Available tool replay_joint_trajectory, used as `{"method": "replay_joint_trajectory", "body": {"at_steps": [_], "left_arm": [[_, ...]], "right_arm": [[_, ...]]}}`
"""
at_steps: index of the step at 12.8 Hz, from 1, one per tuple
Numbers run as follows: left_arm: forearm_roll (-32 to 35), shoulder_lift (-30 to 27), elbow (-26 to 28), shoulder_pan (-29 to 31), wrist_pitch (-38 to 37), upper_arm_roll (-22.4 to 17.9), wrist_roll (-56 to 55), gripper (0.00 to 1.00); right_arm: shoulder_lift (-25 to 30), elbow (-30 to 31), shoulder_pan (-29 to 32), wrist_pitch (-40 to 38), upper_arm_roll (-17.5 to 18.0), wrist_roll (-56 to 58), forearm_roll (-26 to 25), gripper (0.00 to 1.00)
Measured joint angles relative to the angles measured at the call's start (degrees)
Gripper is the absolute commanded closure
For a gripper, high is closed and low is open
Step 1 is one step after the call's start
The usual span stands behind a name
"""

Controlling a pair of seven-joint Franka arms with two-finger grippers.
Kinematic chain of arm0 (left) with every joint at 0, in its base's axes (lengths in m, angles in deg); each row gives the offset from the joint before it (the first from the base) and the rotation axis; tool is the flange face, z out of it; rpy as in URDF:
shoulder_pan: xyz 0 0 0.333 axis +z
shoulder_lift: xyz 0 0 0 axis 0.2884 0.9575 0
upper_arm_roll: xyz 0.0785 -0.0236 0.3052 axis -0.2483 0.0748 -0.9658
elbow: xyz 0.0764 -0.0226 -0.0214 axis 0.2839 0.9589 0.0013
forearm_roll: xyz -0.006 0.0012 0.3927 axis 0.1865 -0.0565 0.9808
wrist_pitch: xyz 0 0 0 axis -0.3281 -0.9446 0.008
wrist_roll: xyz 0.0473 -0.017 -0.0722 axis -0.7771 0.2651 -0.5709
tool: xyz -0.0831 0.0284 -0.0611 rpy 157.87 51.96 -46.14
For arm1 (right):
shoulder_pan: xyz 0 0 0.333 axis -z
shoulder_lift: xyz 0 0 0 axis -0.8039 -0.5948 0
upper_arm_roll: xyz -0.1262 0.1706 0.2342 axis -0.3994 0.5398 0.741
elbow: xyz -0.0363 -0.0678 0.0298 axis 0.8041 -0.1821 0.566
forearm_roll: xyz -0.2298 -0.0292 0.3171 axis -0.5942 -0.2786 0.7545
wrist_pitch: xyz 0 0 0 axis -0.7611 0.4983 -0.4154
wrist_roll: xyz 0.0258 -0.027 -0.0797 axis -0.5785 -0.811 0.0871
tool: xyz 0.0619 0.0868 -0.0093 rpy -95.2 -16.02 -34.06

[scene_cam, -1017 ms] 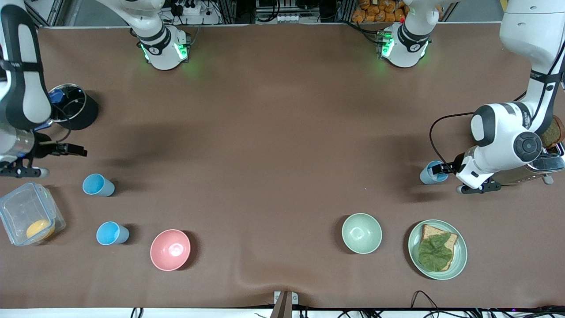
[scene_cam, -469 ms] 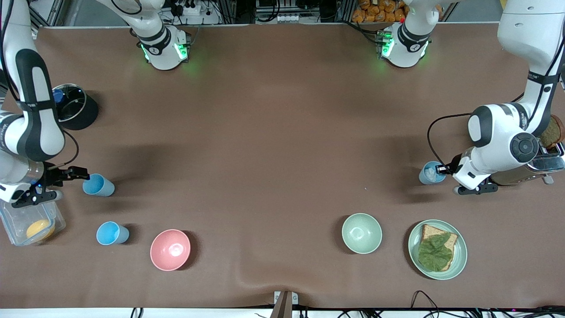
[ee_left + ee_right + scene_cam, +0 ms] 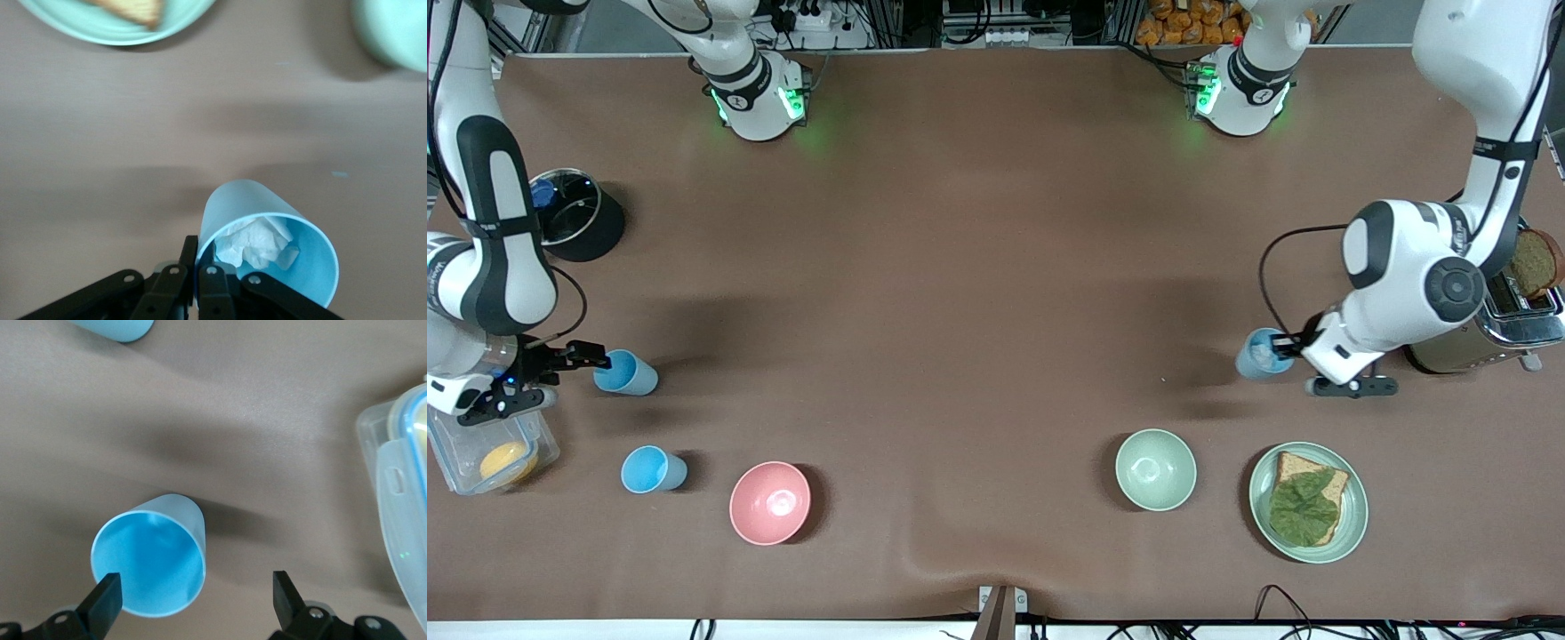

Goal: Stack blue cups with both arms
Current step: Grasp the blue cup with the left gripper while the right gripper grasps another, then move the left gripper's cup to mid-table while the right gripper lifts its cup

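Brown table (image 3: 978, 267); left tool (image 3: 1282, 343) clamping paper-stuffed cup (image 3: 1256, 355), right tool (image 3: 596, 361) spread beside blue cup (image 3: 626, 373).

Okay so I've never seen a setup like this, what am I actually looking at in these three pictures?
Two white robot arms work at a brown table. The wide picture looks down from a camera facing them; the other two come from cameras on each arm's wrist. The left gripper is pinched shut on the rim of a pale blue cup with crumpled paper inside. The right gripper is open at a bright blue cup, not gripping it. Nearer the front camera lie another blue cup, a pink bowl, a green bowl and a plate of bread with a leaf.
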Motion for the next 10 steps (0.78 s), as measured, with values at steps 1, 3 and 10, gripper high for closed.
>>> {"method": "replay_joint_trajectory", "body": {"at_steps": [1, 3, 10], "left_arm": [[0.0, -0.4, -1.7, -0.1, -2.4, 3.0, -4.3, 1.00], [0.0, -0.9, -5.5, -1.3, -6.7, 9.0, -14.2, 1.00], [-0.1, 6.5, -12.7, -25.1, -5.2, 12.5, -50.3, 1.00]], "right_arm": [[-0.7, 0.0, 0.0, 0.4, 0.0, 0.0, 0.1, 0.00], [-1.8, 0.0, 0.0, 1.6, 0.1, 0.1, 0.3, 0.00], [-3.0, 0.6, 0.1, 4.7, 0.0, 1.6, 0.7, 1.00]]}}
